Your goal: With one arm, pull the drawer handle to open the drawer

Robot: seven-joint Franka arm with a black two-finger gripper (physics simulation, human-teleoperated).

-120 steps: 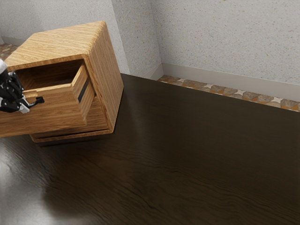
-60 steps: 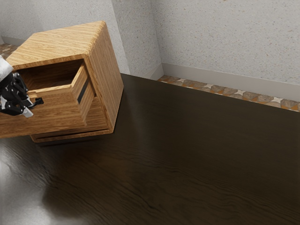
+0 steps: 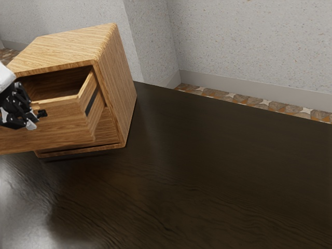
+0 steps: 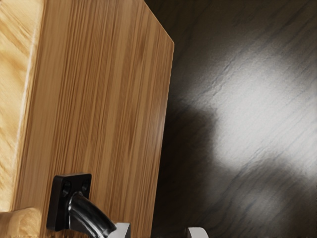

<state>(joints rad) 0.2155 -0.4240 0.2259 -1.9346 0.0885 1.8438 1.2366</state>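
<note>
The wooden cabinet (image 3: 106, 67) stands at the exterior view's left with its upper drawer (image 3: 57, 122) pulled well out. My black gripper (image 3: 31, 115) hangs at the drawer's front face, by the view's left edge. In the wrist view the drawer front (image 4: 99, 109) is close up, with the black handle (image 4: 79, 210) bolted to it. The handle's bar curves down to just beside one of my fingertips (image 4: 121, 231). The two tips of the gripper (image 4: 158, 233) stand apart with only drawer edge and floor showing between them, so it is open.
The cabinet sits on a dark wood-grain surface (image 3: 207, 176) that stretches to the exterior view's right and front. A speckled wall (image 3: 249, 36) with a pale baseboard runs along the back. A closed lower drawer (image 3: 104, 140) sits under the open one.
My hand has stayed at about the same height along the drawer front. The drawer has stayed at the same extension.
</note>
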